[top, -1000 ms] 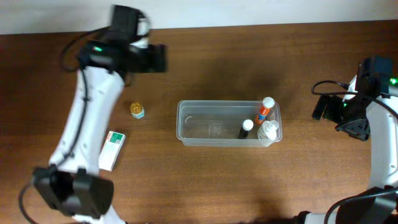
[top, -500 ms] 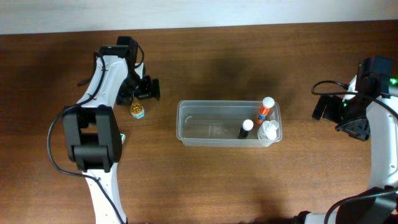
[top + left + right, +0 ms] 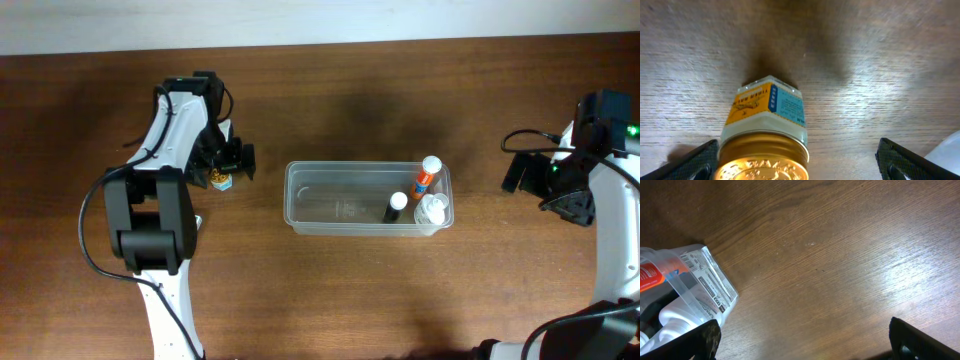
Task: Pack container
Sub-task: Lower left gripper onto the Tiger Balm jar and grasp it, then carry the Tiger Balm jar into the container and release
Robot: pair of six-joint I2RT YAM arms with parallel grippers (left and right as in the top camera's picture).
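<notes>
The left gripper (image 3: 224,167) hung over a little gold-lidded jar (image 3: 765,117) left of centre, its fingers spread either side of the jar and gripping nothing. The container (image 3: 300,218) sat mid-frame, just right of the jar, its long axis running left to right and bottles (image 3: 427,178) at its right end. The right gripper (image 3: 810,342), also spread and empty, waited at the right edge, much farther from the jar.

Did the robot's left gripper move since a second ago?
Yes. The left gripper moved down the overhead picture, from beyond the container's far rim to level with it, ending at the gold-lidded jar.
</notes>
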